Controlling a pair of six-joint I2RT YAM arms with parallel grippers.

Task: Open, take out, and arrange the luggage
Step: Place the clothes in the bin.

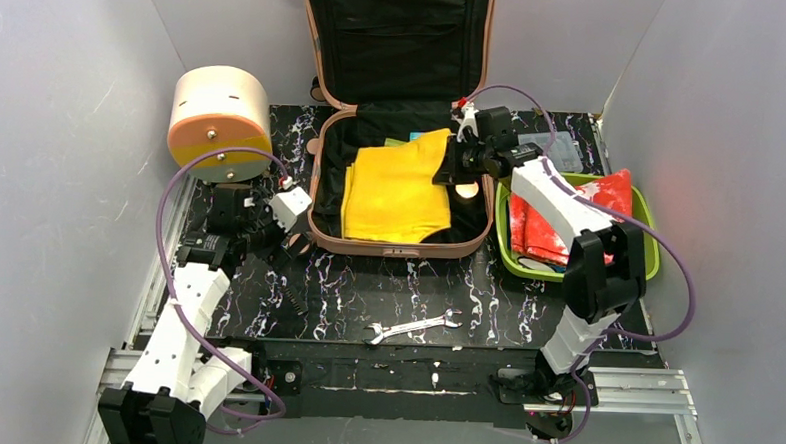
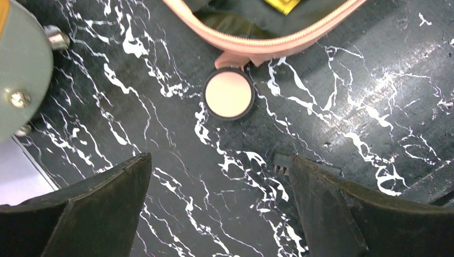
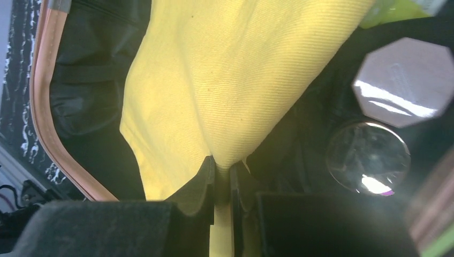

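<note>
The salmon-pink luggage (image 1: 368, 247) lies open on the black marbled table, its lid up against the back wall. A folded yellow cloth (image 1: 396, 187) fills its black-lined base. My right gripper (image 1: 443, 170) reaches in from the right and is shut on that cloth's right edge. In the right wrist view the yellow cloth (image 3: 225, 75) bunches into the shut right gripper (image 3: 222, 171). My left gripper (image 1: 290, 240) hovers at the case's near-left corner. It stands open over bare table (image 2: 219, 176), near a luggage wheel (image 2: 229, 93) and the pink rim (image 2: 267, 43).
A cream-and-orange drum box (image 1: 218, 119) stands at the back left. A lime-green tray (image 1: 652, 255) on the right holds a red-and-white cloth (image 1: 559, 224). A wrench (image 1: 412, 326) lies near the front edge. A pink octagonal piece (image 3: 404, 80) and a round clear lid (image 3: 368, 155) sit inside the case.
</note>
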